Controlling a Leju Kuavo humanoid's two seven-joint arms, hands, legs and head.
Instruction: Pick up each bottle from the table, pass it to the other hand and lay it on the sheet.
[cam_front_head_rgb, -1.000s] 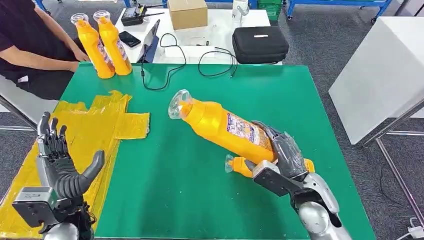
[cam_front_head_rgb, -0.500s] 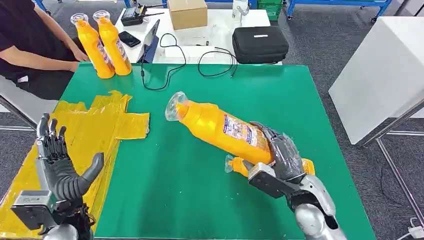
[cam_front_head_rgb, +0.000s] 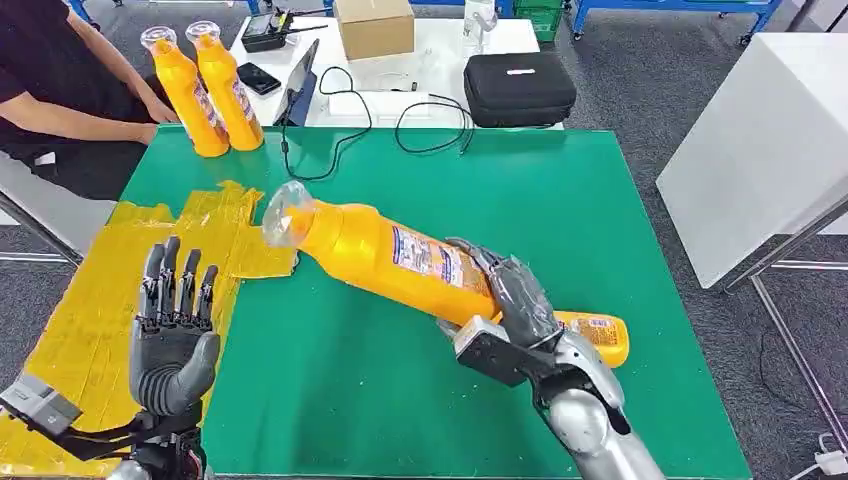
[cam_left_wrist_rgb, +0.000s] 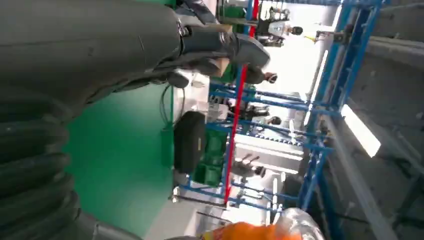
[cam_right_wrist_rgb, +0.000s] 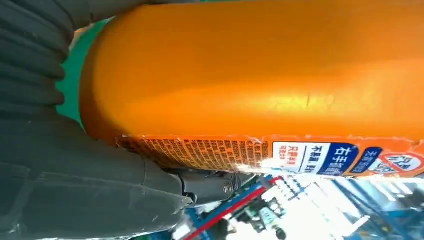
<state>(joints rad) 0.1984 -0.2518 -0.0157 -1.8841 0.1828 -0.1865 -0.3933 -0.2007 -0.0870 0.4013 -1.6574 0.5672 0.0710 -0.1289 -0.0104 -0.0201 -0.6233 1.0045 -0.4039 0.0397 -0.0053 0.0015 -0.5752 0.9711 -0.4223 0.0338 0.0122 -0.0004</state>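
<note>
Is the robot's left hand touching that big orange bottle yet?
Apart. In the head view, the left robot hand is raised open over the yellow sheet, with green table showing between it and the bottle, which the right robot hand holds.

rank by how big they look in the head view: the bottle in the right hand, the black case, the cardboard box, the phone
1. Held bottle, gripped by the right hand; it is nearest the camera, which inflates it.
2. Black case.
3. Cardboard box, partly cut off by the frame's edge.
4. Phone.

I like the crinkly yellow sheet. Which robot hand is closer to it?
Left. The left hand hovers open at the yellow sheet's edge; the right hand holds a bottle over the green table.
</note>
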